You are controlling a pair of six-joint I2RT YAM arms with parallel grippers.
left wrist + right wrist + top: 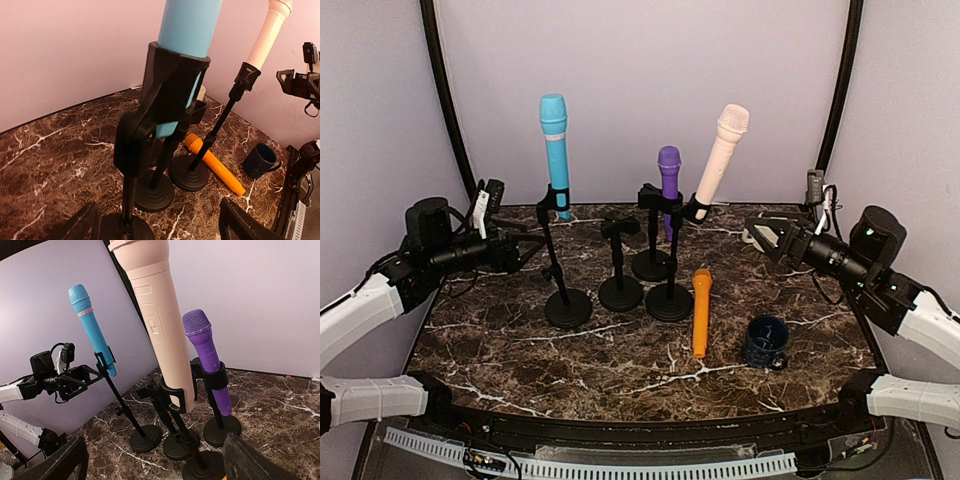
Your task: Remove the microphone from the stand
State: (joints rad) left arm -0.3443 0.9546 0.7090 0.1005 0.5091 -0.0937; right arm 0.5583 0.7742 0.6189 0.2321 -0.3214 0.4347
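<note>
From above only: the whole layout on the marbled desk (510,345) — four black stands (669,300) clustered at centre, with round flat bases and thin poles. Blue microphone (555,150) clipped upright at 9 o'clock of the cluster. Purple microphone (669,175) at 12. Cream microphone (722,155) leaning toward 1 o'clock in its holder. Empty stand (620,262) in the middle. Orange microphone (701,310) flat on the desk at 5 o'clock of the cluster, just beside the nearest base, head toward 12. Dark blue mug (766,341) at 3 o'clock of the orange one, near but apart.

Left pincer (516,250) at 9 o'clock of the blue microphone's stand, close to it. Right pincer (763,238) at 3 o'clock of the cream one, apart.

From the left wrist alone: close look at the glossy black clip (170,85) with the smooth blue barrel seated in it. Pole seen between the wide-spread fingers (80,225), touching neither — pincer open, gripping nothing.

From the right wrist alone: slide switch (154,325) on the matte cream barrel, plus dimpled mesh heads on the blue and purple ones. Fingers far apart at the lower corners — open wide, empty.
</note>
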